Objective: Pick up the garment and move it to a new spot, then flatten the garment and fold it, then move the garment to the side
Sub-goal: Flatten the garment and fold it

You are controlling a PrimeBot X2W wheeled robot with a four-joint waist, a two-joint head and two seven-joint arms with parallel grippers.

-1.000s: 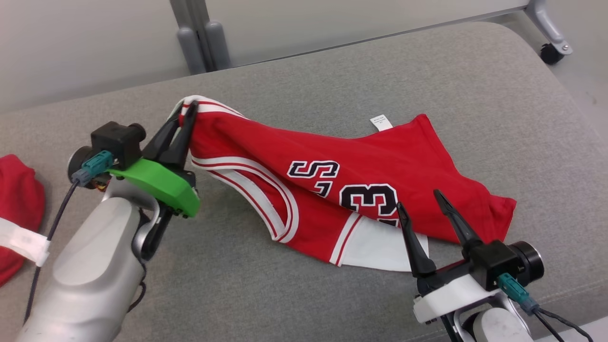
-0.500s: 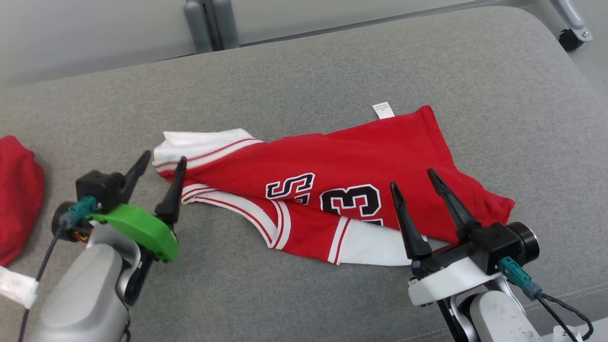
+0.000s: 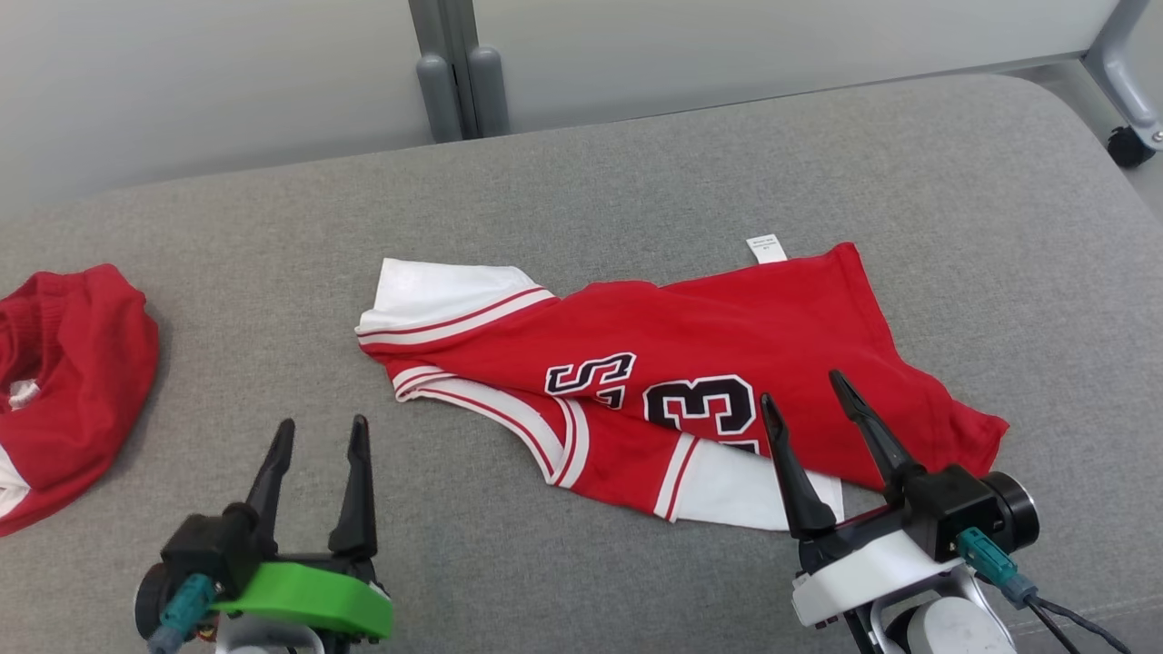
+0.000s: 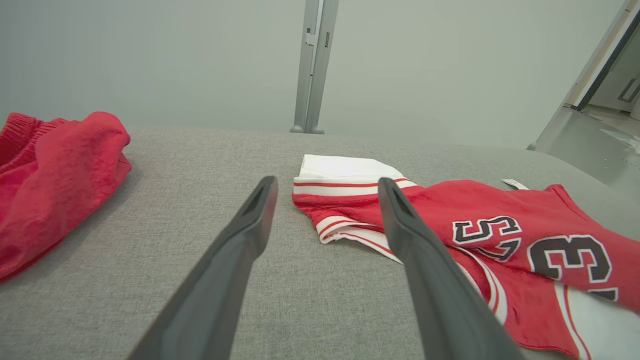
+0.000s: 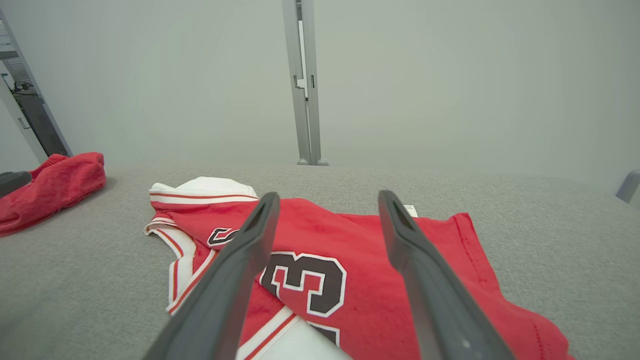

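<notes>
Red cloth down. Let go of the garment (image 3: 727,336), now crumpled mid-bench (image 3: 636,182), shoulder end no longer lifted. Drew left gripper (image 3: 324,422) back, jaws apart, empty. Kept right gripper (image 3: 801,389) spread above the near hem, holding nothing. Probably closes relocation; calls for flattening next.

Left pincer (image 3: 323,421), right pincer (image 3: 801,385) agape

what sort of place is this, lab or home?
Probably a lab or office test space: pale partition panels joined by a metal post, a caster wheel at the right, a grey upholstered bench as worktop.
</notes>
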